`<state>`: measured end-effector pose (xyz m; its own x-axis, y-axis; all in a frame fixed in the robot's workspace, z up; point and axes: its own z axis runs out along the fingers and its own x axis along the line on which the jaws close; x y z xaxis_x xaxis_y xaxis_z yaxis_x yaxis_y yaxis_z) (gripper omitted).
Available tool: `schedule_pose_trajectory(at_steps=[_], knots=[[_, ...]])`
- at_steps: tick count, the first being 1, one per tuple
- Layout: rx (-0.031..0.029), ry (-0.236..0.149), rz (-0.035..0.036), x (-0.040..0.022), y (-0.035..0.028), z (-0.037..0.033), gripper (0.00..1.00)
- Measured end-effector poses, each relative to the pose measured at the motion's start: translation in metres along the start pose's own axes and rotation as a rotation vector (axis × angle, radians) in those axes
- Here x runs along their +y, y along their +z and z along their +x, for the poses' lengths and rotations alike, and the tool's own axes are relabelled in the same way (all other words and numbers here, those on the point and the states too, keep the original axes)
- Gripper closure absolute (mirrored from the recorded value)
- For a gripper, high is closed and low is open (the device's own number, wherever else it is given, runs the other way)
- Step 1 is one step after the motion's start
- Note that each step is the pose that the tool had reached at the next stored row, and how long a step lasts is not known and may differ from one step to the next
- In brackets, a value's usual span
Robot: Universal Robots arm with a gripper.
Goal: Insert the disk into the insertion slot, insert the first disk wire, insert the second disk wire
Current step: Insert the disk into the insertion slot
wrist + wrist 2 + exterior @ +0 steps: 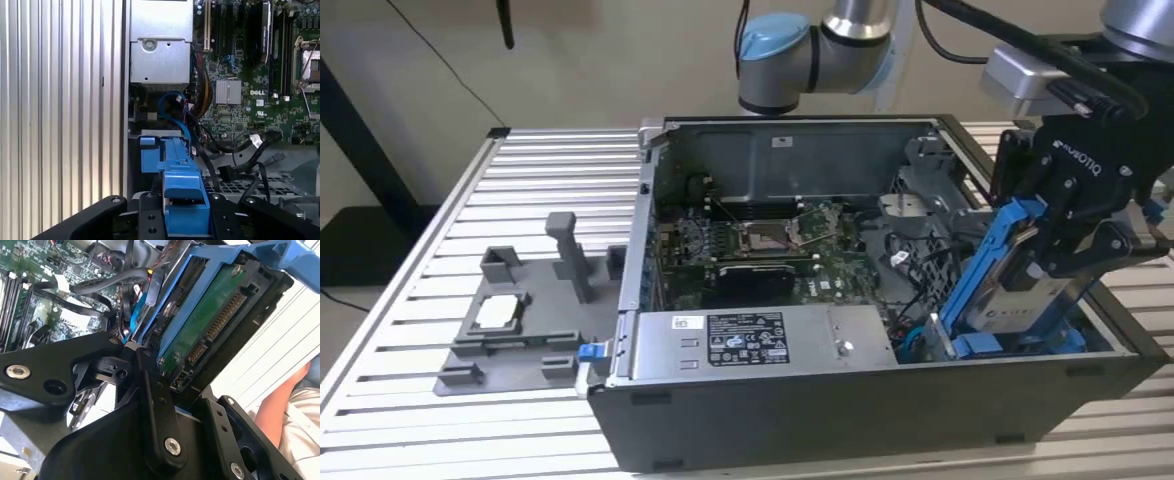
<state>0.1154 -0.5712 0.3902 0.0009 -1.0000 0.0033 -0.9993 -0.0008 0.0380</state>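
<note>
The disk (1017, 300), silver-grey with a white label, sits in a bright blue carrier frame (987, 255) and stands steeply tilted at the exterior view's right. My gripper (1051, 262) is shut on it from above. The disk's lower end is down at the insertion slot (970, 342), in the drive cage at the open computer case's front right corner. In the second wrist view the disk's green circuit board (210, 320) and connector pins face the camera between my black fingers (155, 405). A loose blue wire (172, 100) and black wires (235, 150) lie beside the cage.
The grey power-supply box (747, 340) lies along the case's front, with the motherboard (761, 245) behind it. A grey fixture (520, 320) stands on the slatted table at the exterior view's left. A person's arm (280, 410) is beyond the case.
</note>
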Motion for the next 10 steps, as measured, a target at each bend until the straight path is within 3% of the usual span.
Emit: schedule_pose_trajectory(at_steps=[10], knots=[[0.0001,0.000,0.0000,-0.0006,0.0182,-0.0001,0.67]])
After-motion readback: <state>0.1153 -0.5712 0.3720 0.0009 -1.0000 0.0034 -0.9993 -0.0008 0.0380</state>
